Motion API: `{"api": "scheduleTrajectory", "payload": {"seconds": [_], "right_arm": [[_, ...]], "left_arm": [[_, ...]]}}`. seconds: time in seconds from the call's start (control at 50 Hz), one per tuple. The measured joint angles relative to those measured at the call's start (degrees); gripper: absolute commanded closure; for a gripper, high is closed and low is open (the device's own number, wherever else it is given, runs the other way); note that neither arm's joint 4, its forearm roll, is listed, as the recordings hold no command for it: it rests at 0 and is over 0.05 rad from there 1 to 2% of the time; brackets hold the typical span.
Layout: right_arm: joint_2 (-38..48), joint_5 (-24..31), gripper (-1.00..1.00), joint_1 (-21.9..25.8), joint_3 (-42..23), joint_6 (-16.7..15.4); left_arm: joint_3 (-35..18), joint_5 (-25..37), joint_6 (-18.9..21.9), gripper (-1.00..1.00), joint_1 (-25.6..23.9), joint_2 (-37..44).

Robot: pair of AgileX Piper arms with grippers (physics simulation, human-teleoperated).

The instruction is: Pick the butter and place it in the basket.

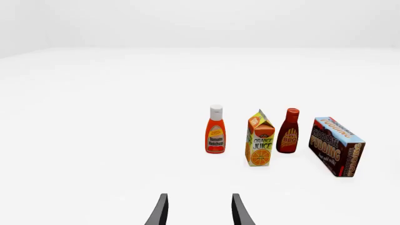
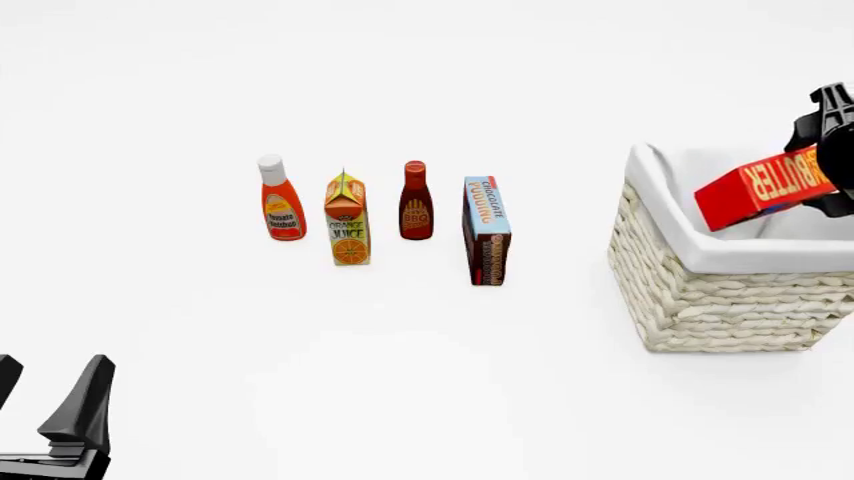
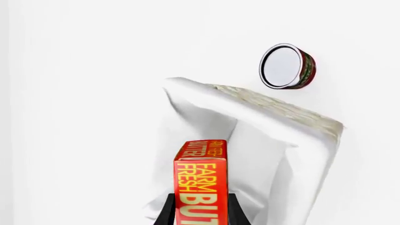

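White tabletop (image 2: 400, 380) runs everywhere, bare and bright. Over at the right, the right gripper (image 3: 200, 208) clamps the butter (image 2: 763, 187) between its fingers, holding the red box tilted above the open mouth of the basket (image 2: 707, 290), over its white lining. A small round can (image 3: 287, 66) lies beyond the basket. The left gripper (image 1: 198, 211) hangs low at the near left, its jaws parted around nothing. Mid-table stand a ketchup bottle (image 2: 280, 199), orange juice carton (image 2: 347, 218), BBQ sauce bottle (image 2: 416, 201) and chocolate pudding box (image 2: 487, 230).

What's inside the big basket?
Only white cloth lining shows inside the basket. The butter hangs above it, shut in the right gripper. Its bottom is partly hidden.
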Motion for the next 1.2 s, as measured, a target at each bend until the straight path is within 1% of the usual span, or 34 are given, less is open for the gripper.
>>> {"api": "scheduleTrajectory", "payload": {"seconds": [0.74,0.76,0.94,1.2], "right_arm": [[1.6,-1.07,1.0,0.26,-0.78,0.27],[1.58,-1.22,-1.0,0.3,-0.7,0.39],[0.68,-2.83,-1.0,1.3,-0.67,2.42],[-0.4,-3.99,-1.0,2.34,-1.02,3.56]], "left_arm": [[0.0,0.0,0.0,-1.0,0.0,0.0],[0.0,0.0,0.0,-1.0,0.0,0.0],[0.0,0.0,0.0,-1.0,0.0,0.0],[0.0,0.0,0.0,-1.0,0.0,0.0]]}}
